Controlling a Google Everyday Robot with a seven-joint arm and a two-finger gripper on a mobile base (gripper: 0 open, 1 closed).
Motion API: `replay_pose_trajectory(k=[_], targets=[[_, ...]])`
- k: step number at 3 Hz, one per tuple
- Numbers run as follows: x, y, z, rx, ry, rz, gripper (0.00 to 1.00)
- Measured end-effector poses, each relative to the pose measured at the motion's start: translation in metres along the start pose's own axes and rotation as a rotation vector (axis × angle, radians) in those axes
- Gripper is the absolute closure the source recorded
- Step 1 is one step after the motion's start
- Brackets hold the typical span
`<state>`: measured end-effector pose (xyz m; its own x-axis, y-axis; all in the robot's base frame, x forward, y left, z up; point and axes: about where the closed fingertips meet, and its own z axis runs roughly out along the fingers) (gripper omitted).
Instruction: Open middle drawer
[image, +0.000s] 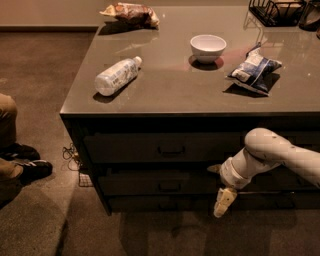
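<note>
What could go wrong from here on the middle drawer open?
1. The tool hangs right of the handle of the middle drawer, with the lowest front close below; it could hook the wrong drawer.
2. The upper drawer handle sits directly above, equally small and dark; a mix-up is plausible.
3. The bottle lies on its side on the counter; a hard tug might set it rolling.

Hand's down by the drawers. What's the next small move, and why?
Probably shift the hand left and a little down, toward the handle of the middle drawer. The hand hangs pointing down, well to the right of that handle, touching neither. The drawer looks shut, so the handle has to be reached before any pull.
</note>
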<state>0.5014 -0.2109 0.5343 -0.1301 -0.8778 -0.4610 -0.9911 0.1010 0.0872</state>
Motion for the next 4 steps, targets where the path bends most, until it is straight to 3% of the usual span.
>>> replay_pose_trajectory(k=[1,3,4], targets=[[0.0,0.0,0.001,-0.002,0.0,0.0,0.0],[0.025,-0.019,0.04,0.038,0.016,0.01,0.0],[0.036,-0.034,0.059,0.128,0.028,-0.019,0.0]])
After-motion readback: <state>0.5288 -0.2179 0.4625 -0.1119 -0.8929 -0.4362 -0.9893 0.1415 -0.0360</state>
